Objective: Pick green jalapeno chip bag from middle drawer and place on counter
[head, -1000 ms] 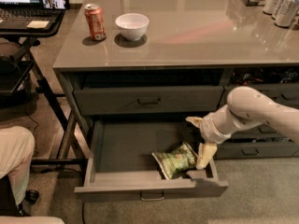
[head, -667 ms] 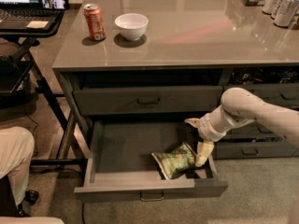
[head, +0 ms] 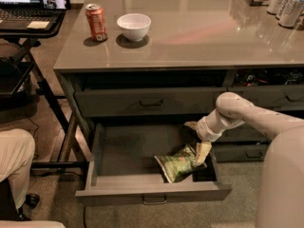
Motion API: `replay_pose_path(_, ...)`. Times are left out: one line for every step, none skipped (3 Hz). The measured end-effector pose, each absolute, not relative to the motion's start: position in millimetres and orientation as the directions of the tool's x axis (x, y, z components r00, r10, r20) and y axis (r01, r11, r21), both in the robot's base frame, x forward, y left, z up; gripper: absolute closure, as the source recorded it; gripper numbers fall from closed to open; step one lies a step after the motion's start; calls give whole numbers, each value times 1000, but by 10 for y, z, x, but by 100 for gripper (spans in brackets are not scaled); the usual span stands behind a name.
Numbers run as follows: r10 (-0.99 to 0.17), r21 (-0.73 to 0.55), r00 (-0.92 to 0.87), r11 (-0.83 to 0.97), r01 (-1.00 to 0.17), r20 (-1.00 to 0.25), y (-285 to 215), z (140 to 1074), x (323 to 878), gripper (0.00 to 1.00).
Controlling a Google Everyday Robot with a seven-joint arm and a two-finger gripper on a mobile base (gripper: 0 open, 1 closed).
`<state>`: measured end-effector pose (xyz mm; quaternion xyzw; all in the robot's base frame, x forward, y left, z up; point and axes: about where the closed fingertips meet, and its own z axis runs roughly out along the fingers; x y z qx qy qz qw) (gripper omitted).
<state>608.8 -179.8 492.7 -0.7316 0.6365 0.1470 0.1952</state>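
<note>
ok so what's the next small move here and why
Probably ease the hand down onto the green jalapeno chip bag: the hand is at the bag's right end inside the open middle drawer, and the bag lies on the drawer floor, not yet lifted.

1 high view, angled down over counter [head: 190,37] into middle drawer [head: 152,192], gripper [head: 202,153] seemingly inside, right

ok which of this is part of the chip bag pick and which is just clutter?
Job: green jalapeno chip bag, lying in the open middle drawer; gripper, down in the drawer at the bag's right end; counter.
Clutter: red soda can, white bowl, cans at the counter's far right, laptop off to the left.
</note>
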Motion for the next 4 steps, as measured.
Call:
replay_pose_path(-874,-111,156,-117,-987,-461,-1815,4645,6189,0)
replay_pose_path(-869,-140,165,-111,-984,-467,-1870,4382,6229,0)
replay_pose_path(-867,-143,153,-96,-985,-475,-1916,4125,6284,0)
replay_pose_path(-856,-147,137,-72,-987,-498,-1880,3965,6307,0)
